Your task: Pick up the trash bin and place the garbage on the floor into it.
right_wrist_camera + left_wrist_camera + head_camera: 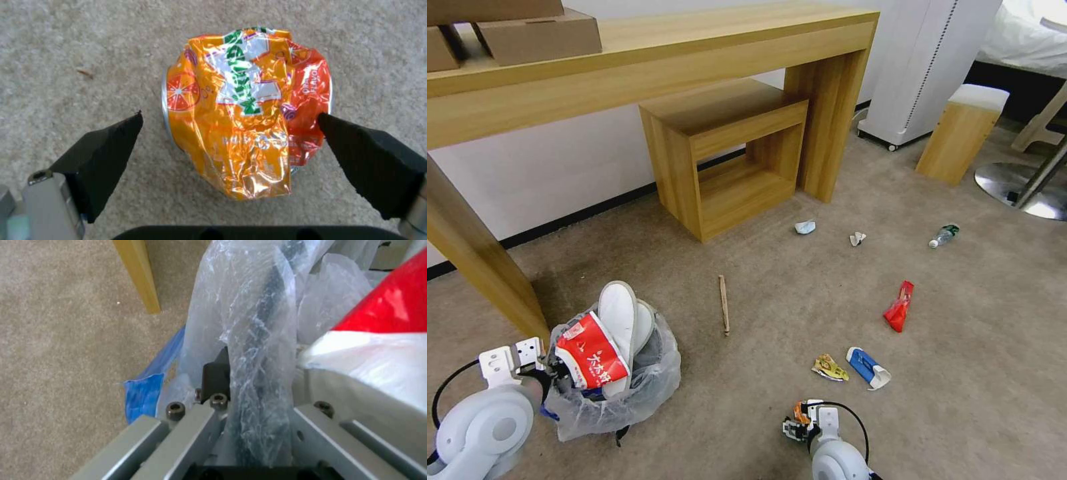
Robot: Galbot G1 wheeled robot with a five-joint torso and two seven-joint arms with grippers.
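My right gripper (229, 133), jaws apart, straddles the orange soda can (249, 110) on the near carpet (66, 50); close squarely across its middle. My left gripper (249, 406) is clamped on the bin (627, 393) rim, near left.

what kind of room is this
Probably a hotel-style bedroom: beige carpet, a long wooden desk against the wall with a cube stool tucked under it, and a bed with white bedding in the corner.
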